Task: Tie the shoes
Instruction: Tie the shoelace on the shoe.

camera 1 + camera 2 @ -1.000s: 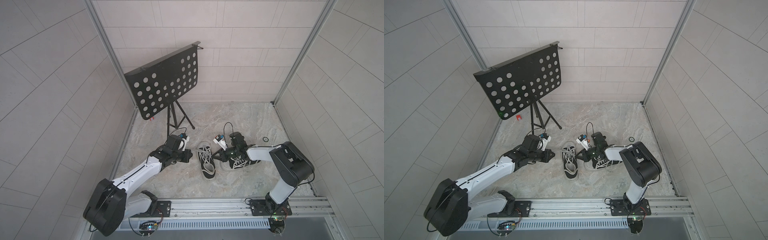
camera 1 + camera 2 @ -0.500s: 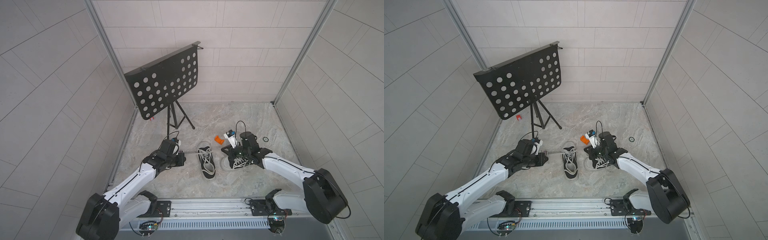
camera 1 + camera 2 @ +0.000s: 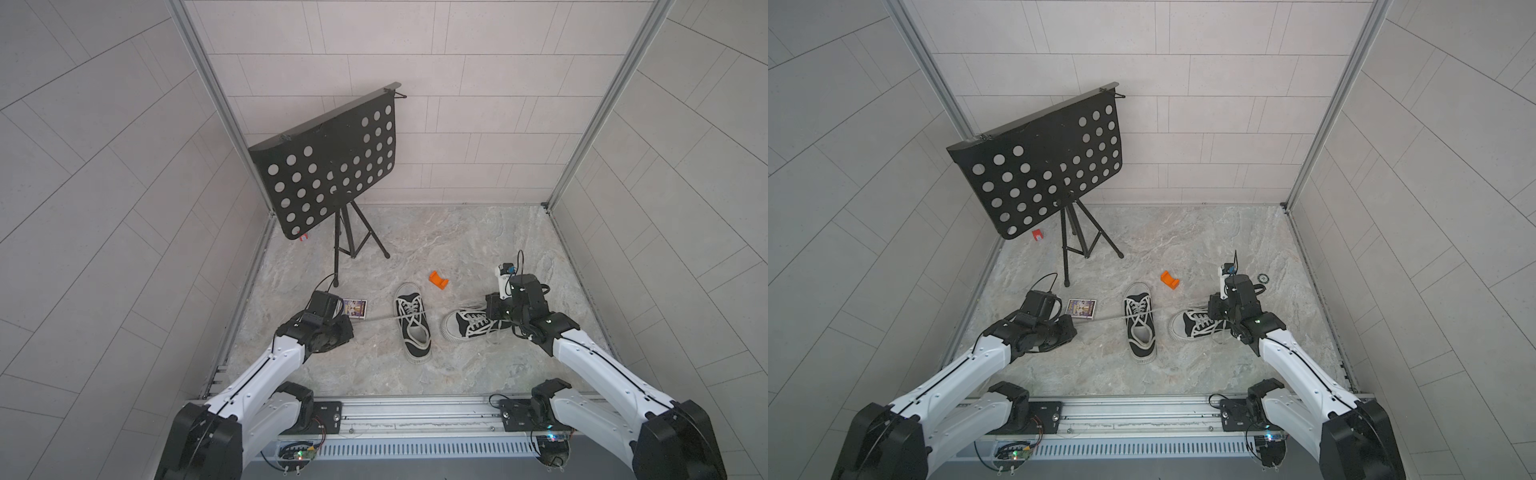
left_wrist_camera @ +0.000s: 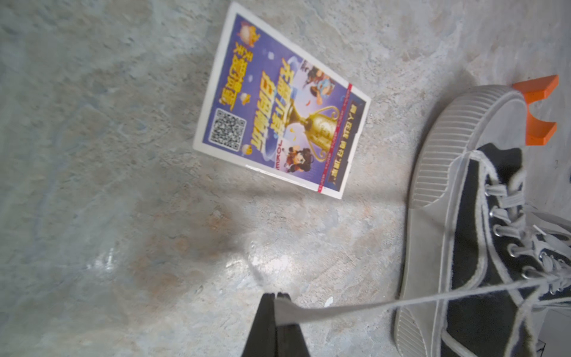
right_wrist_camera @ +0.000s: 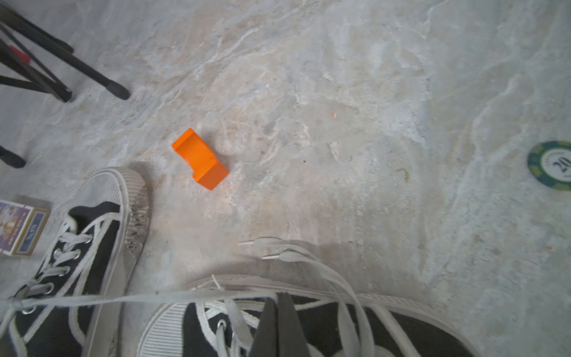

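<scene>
On the marbled desk (image 3: 457, 232), a pair of black shoes with off-white soles and pale laces. Near the middle, one shoe (image 3: 411, 328) upright on its sole, toe toward the back wall. Just to its right, the second shoe (image 3: 467, 326), toe pointed at the first, near it but not touching.

At the left end effector (image 4: 276, 297), jaws pressed flat together on one end of a lace (image 4: 355, 304), drawn taut from there to the upper eyelets of the middle shoe. Low over the desk, left of that shoe, close to a purple card box (image 3: 355, 308).

At the right end effector (image 5: 280, 298), jaws likewise closed, pinching the other end of the same lace, stretched straight across from the middle shoe. Directly above the lacing of the second shoe. That shoe's own loose ends (image 5: 278, 247) slack, tips lying on the desk beside its sole.

Just beyond the middle shoe's toe, an orange block (image 3: 439, 279). Well off to the right, a green chip (image 5: 551, 165). At the back left, a black music stand (image 3: 328, 174) on tripod legs.
</scene>
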Controlling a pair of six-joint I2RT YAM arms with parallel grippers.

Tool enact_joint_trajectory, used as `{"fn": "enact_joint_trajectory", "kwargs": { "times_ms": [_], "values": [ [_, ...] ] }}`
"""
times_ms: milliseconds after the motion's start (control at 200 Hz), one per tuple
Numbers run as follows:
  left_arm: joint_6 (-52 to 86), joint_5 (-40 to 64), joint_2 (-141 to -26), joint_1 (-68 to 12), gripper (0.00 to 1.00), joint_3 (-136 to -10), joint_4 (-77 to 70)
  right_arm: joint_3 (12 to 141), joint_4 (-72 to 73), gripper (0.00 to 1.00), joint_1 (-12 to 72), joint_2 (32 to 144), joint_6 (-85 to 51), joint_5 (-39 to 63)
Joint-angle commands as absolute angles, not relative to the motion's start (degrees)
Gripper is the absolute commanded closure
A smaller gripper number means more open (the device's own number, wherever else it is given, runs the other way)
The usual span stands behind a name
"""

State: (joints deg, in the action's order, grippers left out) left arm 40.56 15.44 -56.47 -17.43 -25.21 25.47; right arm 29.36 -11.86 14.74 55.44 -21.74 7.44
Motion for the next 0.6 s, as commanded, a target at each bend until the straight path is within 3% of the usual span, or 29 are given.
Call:
{"fn": "enact_joint_trajectory", "kwargs": {
  "times_ms": [0,220,325,375,495,570,595],
  "values": [
    [43.24,13.74,-57.08,-16.15,0.99,-23.78,27.95,29.57,-13.93,1.0,13.06,55.87,-23.91,3.32],
    [44.31,13.25,-57.12,-14.25,1.0,-22.15,28.51,30.21,-13.93,1.0,12.31,56.52,-23.78,4.33],
    [43.87,14.99,-56.71,-14.33,1.0,-22.06,28.23,30.65,-12.51,1.0,12.3,55.93,-21.79,10.38],
    [43.86,16.08,-56.3,-14.41,0.9,-22.06,28.29,30.91,-11.08,1.0,12.4,56.14,-20.72,14.64],
    [44.03,16.3,-53.24,-15.06,0.55,-22.45,30.17,31.68,-10.03,1.0,13.0,57.18,-19.97,19.87],
    [44.28,14.87,-50.06,-16.09,0.42,-23.17,32.33,31.92,-9.85,1.0,13.36,57.53,-19.67,20.93],
    [44.36,14.38,-49.03,-16.52,0.3,-23.52,32.93,31.92,-9.74,1.0,13.49,57.48,-19.56,21.3]
  ]
}}
